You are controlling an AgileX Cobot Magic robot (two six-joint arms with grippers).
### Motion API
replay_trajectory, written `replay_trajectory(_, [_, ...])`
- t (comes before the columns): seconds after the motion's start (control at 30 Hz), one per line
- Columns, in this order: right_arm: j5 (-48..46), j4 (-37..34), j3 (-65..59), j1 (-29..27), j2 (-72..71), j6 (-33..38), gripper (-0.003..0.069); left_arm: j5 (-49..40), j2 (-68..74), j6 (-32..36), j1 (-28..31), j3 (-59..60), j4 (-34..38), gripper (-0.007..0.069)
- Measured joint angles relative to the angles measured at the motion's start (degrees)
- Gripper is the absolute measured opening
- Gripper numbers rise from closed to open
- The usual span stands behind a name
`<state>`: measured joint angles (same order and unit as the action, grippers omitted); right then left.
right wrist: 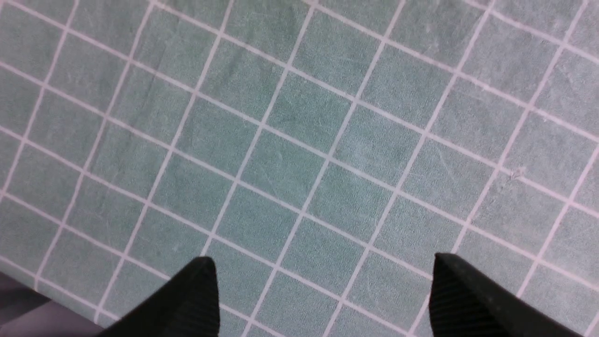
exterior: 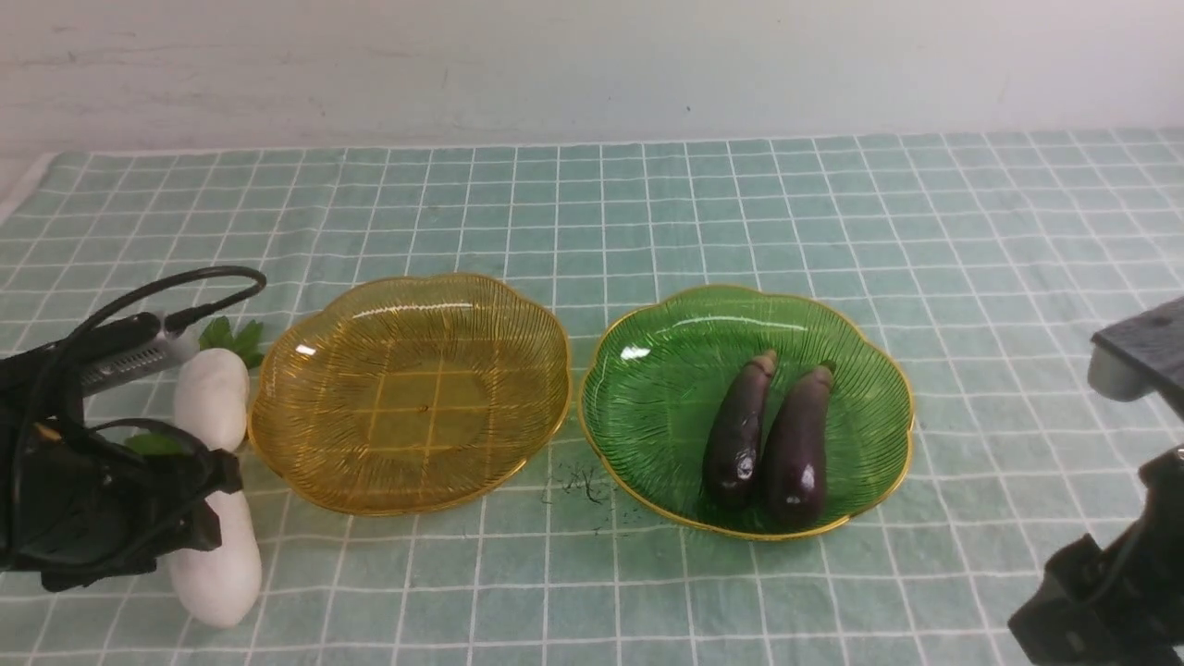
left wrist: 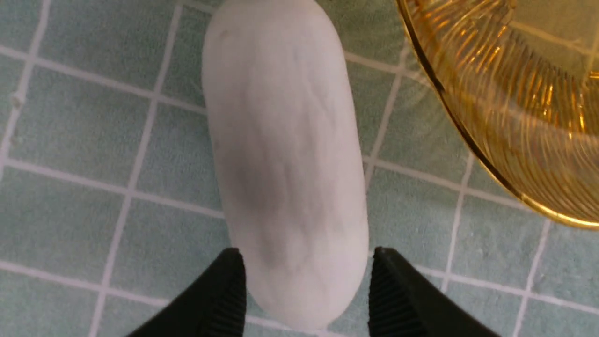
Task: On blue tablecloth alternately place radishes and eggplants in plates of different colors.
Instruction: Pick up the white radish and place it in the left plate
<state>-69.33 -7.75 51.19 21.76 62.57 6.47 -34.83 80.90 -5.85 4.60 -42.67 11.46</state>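
The blue tablecloth (exterior: 832, 213) with its white grid covers the whole table. The yellow plate (exterior: 407, 398) stands on it and holds nothing. The green plate (exterior: 666, 370) stands just beside the yellow plate, on the robot's right side of it; the two rims are almost touching.

The left arm (exterior: 83, 499) is low over the cloth on the left side of the yellow plate, near its rim. The left gripper (left wrist: 306, 262) has its jaws apart, above the rounded end of a radish (left wrist: 285, 164) that lies on the cloth. The fingers (left wrist: 229, 290) are still a little above it, but I cannot tell which of the two radishes it is. The right gripper (right wrist: 323, 267) is well apart from the yellow plate, beyond the green plate, and its jaws stand wide apart over bare cloth.

Both radishes lie on the cloth left of the yellow plate. The far radish (exterior: 213, 398) is just beside the rim, and the near radish (exterior: 217, 555) is closer to the robot, partly hidden under the left arm. The two eggplants lie side by side in the green plate: the left eggplant (exterior: 737, 430) is nearer to the yellow plate and touches the right eggplant (exterior: 797, 444).

The green leaves (exterior: 236, 338) of the far radish point away from the robot. Some small dark specks (exterior: 583, 486) lie on the cloth between the yellow plate and the green one.
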Motion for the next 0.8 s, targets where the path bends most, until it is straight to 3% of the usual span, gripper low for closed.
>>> replay_trajectory(0.23, [0.3,0.0,0.0,0.0,0.0,0.0,0.0547,-0.6,5.4,0.0,0.1,-1.5,0.0,0.0385])
replay_trajectory(0.4, [0.5,0.0,0.0,0.0,0.0,0.0,0.0547,-1.0,9.4,0.0,0.1,-1.7,-0.1,0.0476])
replay_trajectory(0.6, [0.5,0.0,-0.1,0.0,0.0,0.0,0.0547,-2.6,10.1,0.0,0.1,-1.9,-1.6,0.0444])
replay_trajectory(0.8, [0.8,0.0,-0.1,0.0,0.0,0.1,0.0547,-16.0,7.8,0.0,0.1,-7.1,-7.7,0.0436])
